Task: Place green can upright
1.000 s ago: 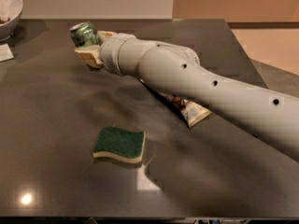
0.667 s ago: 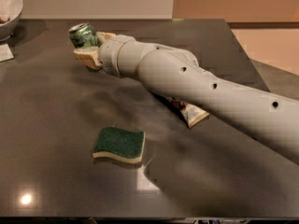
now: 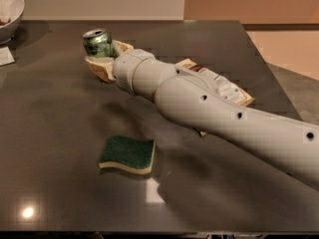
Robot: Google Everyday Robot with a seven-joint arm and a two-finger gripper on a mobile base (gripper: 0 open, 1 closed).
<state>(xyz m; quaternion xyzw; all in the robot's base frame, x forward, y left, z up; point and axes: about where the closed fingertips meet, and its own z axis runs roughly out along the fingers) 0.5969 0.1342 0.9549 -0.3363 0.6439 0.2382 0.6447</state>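
The green can (image 3: 97, 42) is held at the far left of the dark table (image 3: 60, 123), its silver pull-tab top facing up and only slightly tilted. My gripper (image 3: 106, 54) reaches in from the right at the end of the thick white arm (image 3: 199, 103). Its tan fingers (image 3: 101, 66) sit on either side of the can's lower body and are shut on it. The can's base is hidden behind the fingers, so I cannot tell whether it rests on the table.
A green-topped yellow sponge (image 3: 127, 155) lies flat in the near middle of the table. A snack packet (image 3: 222, 87) lies partly under the arm. A white bowl (image 3: 7, 8) stands at the far left corner, with a white card (image 3: 6, 57) at the left edge.
The can and gripper have shifted slightly right and nearer, and the can is now more upright. The arm has swung, showing more of the snack packet.
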